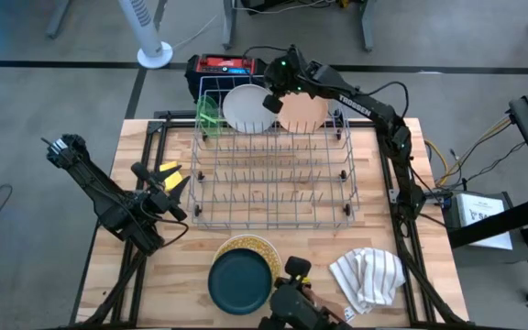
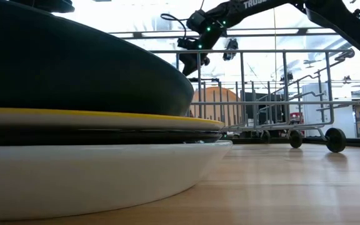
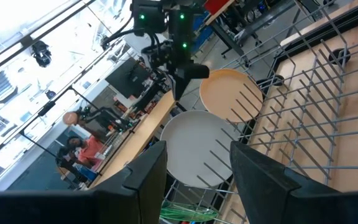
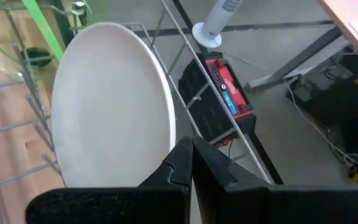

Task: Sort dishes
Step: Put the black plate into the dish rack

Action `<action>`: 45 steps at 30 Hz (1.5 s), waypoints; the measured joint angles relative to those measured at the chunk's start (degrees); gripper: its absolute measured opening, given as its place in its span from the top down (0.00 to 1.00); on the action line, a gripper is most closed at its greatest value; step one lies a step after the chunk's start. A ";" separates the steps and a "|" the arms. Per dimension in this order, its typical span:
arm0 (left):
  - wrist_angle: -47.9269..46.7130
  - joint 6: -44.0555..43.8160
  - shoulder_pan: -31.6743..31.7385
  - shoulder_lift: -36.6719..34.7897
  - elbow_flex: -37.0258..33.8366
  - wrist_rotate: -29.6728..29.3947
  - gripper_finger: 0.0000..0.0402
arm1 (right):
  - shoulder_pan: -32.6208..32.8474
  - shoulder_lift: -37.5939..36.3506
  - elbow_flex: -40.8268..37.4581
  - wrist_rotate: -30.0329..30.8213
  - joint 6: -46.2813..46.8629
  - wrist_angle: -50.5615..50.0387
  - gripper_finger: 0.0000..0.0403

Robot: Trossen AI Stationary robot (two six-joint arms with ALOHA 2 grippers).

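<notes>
In the wire dish rack (image 1: 273, 174), three dishes stand on edge between the tines at its far end: a lime-green one (image 1: 209, 110), a white plate (image 1: 243, 108) and a peach plate (image 1: 302, 112). My right gripper (image 1: 271, 103) is shut and hangs just above the gap between the white plate (image 4: 110, 106) and the peach plate (image 3: 229, 93), holding nothing. A dark plate (image 1: 241, 280) lies on a speckled tan plate (image 1: 257, 246) in a stack at the near edge. My left gripper (image 1: 174, 188) waits open and level, left of the rack.
A crumpled white cloth (image 1: 367, 275) lies near the right front corner. A small yellow object (image 1: 168, 170) sits by the left gripper. Beyond the far edge stand a black box with a red top (image 1: 220, 69) and a fan base (image 1: 154, 55). People sit in the room beyond (image 3: 82, 146).
</notes>
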 joint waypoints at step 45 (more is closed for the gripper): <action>14.42 17.74 -3.12 21.35 25.75 33.44 0.59 | 41.83 -48.18 -46.54 3.87 34.69 -8.48 1.00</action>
